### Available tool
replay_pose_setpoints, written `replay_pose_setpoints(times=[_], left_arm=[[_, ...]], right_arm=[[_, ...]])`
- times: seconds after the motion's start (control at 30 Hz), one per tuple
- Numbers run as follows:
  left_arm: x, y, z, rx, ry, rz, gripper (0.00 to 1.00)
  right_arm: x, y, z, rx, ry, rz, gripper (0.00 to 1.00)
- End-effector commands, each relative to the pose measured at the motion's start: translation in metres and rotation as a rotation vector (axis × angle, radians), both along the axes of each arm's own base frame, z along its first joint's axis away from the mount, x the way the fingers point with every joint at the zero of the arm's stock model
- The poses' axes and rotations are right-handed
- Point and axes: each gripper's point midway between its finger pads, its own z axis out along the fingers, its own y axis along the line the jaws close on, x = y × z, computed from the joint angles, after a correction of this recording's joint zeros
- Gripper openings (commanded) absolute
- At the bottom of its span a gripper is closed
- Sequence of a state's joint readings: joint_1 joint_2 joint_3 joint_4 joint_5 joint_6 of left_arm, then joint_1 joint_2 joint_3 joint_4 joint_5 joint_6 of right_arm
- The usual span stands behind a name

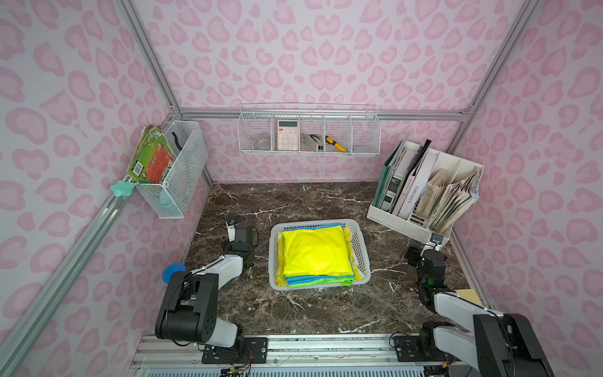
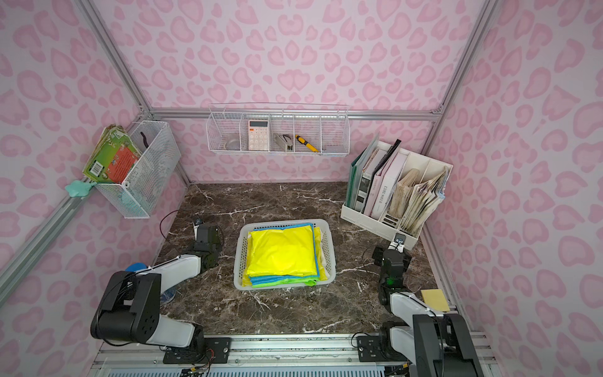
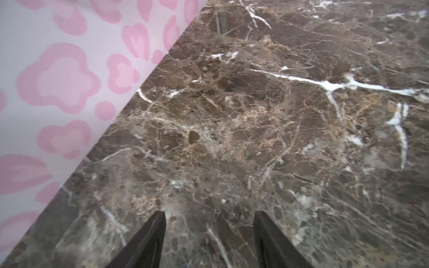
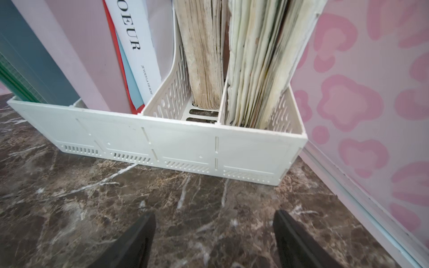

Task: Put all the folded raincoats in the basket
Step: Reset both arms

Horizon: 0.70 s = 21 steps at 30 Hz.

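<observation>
**Raincoat in basket, arms clear**

The yellow raincoat [image 1: 315, 254] lies folded atop a stack inside the basket [image 1: 363, 258], mid table [image 1: 293, 202]; I judge the task done; my left gripper [image 3: 209, 213] hovers over bare table, jaws apart, empty; my right gripper [image 4: 214, 212] faces the organiser [image 4: 185, 141], jaws wide, empty; both sit aside, likely to avoid snagging.

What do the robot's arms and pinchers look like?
The left arm and right arm are white tubes joined by black blocks, with thin black cables. The right one shows a green light. The left gripper and right gripper each have two black, pointed fingers.
</observation>
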State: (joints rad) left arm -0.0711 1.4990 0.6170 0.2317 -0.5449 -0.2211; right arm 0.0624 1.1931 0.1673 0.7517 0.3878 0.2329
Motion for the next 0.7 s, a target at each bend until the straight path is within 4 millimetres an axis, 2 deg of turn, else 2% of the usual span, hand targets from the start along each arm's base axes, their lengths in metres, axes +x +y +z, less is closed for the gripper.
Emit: replay_pose_setpoints(times=[0.0,0.07,0.2,0.27,0.3,0.33,0.43,0.53,0.6,0.67], left_arm=[[0.028,-0.005,0.027,0.061,-0.123,-0.091,0.63],[0.026,-0.002,0.036,0.084,-0.213,-0.093,0.65],[0.025,0.001,0.025,0.04,-0.243,-0.135,0.66],[0.024,-0.004,0.026,0.029,-0.256,-0.162,0.67],[0.022,-0.007,0.027,0.027,-0.267,-0.181,0.67],[0.021,-0.009,0.027,0.023,-0.275,-0.194,0.68],[0.021,-0.01,0.027,0.02,-0.279,-0.206,0.68],[0.021,-0.014,0.025,0.003,-0.285,-0.231,0.69],[0.021,-0.016,0.023,-0.023,-0.288,-0.262,0.69],[0.022,-0.015,0.015,-0.084,-0.277,-0.291,0.69]], right_arm=[[0.013,-0.007,0.037,-0.008,-0.177,-0.034,0.83],[0.016,-0.007,0.044,-0.01,-0.231,-0.023,0.83],[0.025,-0.004,0.049,-0.072,-0.243,0.022,0.83],[0.014,-0.006,0.045,-0.051,-0.301,0.047,0.82],[0.007,-0.004,0.055,-0.053,-0.38,0.086,0.83],[0.003,0.006,0.052,-0.055,-0.382,0.162,0.83],[0.0,0.013,0.057,-0.078,-0.425,0.21,0.82],[0.014,0.014,0.048,-0.068,-0.37,0.229,0.83],[0.025,0.02,0.043,-0.069,-0.331,0.275,0.99],[0.032,0.026,0.04,-0.07,-0.312,0.313,1.0]])
